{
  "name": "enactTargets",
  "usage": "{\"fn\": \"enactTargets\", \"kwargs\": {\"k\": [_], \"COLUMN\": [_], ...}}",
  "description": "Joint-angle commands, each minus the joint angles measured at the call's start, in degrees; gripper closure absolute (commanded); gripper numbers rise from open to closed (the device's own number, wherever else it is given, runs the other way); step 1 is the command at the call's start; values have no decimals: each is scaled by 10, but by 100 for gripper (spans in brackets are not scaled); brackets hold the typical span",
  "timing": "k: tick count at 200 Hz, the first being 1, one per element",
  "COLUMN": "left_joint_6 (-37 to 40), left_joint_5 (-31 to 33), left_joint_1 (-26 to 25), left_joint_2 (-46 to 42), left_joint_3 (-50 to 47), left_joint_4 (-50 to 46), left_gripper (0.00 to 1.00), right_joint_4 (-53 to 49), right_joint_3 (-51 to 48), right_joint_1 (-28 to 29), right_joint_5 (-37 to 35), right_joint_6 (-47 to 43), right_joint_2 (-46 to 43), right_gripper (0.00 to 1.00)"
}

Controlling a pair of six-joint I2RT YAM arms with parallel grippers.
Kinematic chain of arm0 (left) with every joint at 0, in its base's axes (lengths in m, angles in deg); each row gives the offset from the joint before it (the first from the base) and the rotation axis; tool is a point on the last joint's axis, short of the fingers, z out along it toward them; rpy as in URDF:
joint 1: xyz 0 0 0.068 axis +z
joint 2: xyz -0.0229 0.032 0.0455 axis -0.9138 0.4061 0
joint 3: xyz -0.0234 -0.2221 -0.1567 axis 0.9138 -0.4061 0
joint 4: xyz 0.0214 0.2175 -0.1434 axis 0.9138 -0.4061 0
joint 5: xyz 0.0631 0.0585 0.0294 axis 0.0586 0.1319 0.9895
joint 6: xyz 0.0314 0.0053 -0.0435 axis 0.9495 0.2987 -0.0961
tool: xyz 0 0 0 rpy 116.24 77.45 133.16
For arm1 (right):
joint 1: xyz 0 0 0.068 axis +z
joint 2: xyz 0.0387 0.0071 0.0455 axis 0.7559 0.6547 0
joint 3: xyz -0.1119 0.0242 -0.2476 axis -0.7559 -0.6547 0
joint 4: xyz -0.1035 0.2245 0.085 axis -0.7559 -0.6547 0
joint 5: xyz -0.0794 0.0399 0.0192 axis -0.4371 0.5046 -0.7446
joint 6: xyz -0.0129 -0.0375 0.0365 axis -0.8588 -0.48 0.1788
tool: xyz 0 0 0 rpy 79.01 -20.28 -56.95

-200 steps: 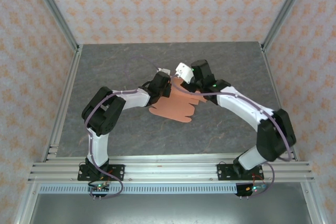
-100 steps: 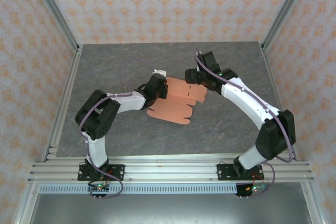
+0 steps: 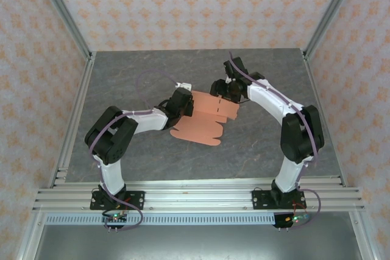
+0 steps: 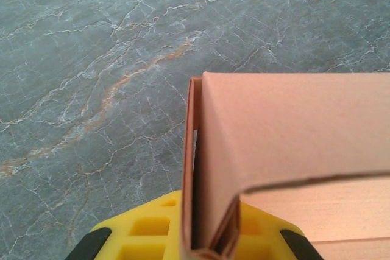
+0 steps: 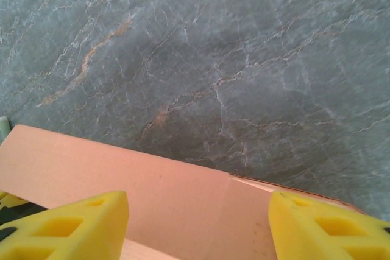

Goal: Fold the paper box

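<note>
left gripper [image 3: 183, 101] stays clamped tight on the left edge of the paper box [image 3: 204, 120], with doubled card pinched between its pads [image 4: 146, 226]. right gripper [image 3: 221, 88] has come down and turned at the sheet's far edge. Its fingers are wide apart, straddling a panel and gripping nothing. The box sits mid-table [image 3: 134, 71], mostly flat. Looks like a regrip before the next fold.

I read the paper box [image 4: 292, 132] as thin, matt, smooth card. The table [image 4: 91, 59] looks like smooth, veined stone.
</note>
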Motion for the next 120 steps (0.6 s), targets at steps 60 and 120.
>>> {"fn": "enactTargets", "kwargs": {"k": [60,120], "left_joint_6": [-14,-18], "left_joint_5": [37,40], "left_joint_1": [-8,-10], "left_joint_2": [-25,-26], "left_joint_3": [-4,-11], "left_joint_4": [15,21], "left_gripper": [100,100], "right_joint_4": [106,182], "right_joint_3": [-69,-121], "right_joint_1": [2,1], "right_joint_5": [47,37], "right_joint_6": [128,218], "right_joint_2": [-27,-40], "right_gripper": [54,63]}}
